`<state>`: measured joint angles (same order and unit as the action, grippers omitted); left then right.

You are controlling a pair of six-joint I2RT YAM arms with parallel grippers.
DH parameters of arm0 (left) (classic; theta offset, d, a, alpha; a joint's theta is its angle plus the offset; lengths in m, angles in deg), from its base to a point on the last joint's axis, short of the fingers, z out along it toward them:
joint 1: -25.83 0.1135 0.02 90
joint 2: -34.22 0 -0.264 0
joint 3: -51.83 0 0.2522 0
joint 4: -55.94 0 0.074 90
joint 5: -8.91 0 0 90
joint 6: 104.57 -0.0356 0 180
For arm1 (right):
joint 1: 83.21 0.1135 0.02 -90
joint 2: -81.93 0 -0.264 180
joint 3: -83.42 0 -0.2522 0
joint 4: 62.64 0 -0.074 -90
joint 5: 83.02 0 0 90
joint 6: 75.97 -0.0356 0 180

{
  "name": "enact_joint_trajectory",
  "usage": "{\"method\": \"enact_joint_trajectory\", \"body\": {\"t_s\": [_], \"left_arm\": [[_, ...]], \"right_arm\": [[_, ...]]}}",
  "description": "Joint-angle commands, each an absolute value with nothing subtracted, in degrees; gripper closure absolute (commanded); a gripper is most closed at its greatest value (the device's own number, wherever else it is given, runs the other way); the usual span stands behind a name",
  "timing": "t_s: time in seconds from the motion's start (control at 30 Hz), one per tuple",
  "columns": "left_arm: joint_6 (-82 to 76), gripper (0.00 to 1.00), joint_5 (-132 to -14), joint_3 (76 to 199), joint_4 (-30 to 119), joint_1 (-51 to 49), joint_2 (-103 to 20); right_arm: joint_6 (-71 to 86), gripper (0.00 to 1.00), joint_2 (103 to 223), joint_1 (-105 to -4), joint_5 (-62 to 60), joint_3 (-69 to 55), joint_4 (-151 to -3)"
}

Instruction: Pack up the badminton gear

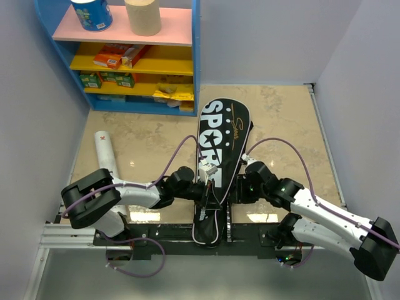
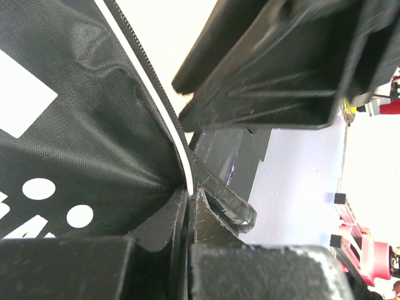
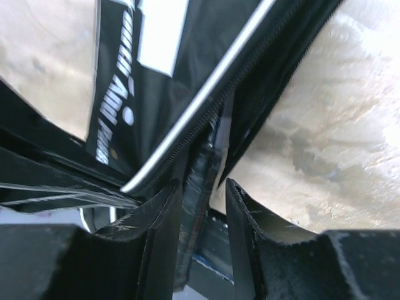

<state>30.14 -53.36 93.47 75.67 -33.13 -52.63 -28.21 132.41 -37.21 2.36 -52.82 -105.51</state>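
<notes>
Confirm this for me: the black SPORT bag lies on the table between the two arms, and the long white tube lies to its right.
Not quite. The long white tube lies to the left of the black SPORT bag, not to its right; the top external view shows it. The rest stands.

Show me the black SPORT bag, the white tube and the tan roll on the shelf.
black SPORT bag (image 1: 215, 134): top view, on its lettered upper face.
white tube (image 1: 108, 156): top view, middle of its length.
tan roll (image 1: 142, 15): top view, its side wall.
</notes>
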Motion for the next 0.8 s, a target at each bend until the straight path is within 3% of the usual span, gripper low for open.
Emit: {"method": "enact_joint_trajectory", "body": {"t_s": [0.0, 0.77], "left_arm": [[28.4, 1.0, -52.6, 96.5, 76.8, -33.5, -49.6], [27.5, 1.0, -52.6, 97.4, 75.5, -33.4, -49.5]], "right_arm": [[-26.8, 0.63, 132.4, -37.2, -3.2, -55.1, -104.9], [-40.6, 0.66, 135.5, -34.6, -15.6, -67.9, -76.6]]}}
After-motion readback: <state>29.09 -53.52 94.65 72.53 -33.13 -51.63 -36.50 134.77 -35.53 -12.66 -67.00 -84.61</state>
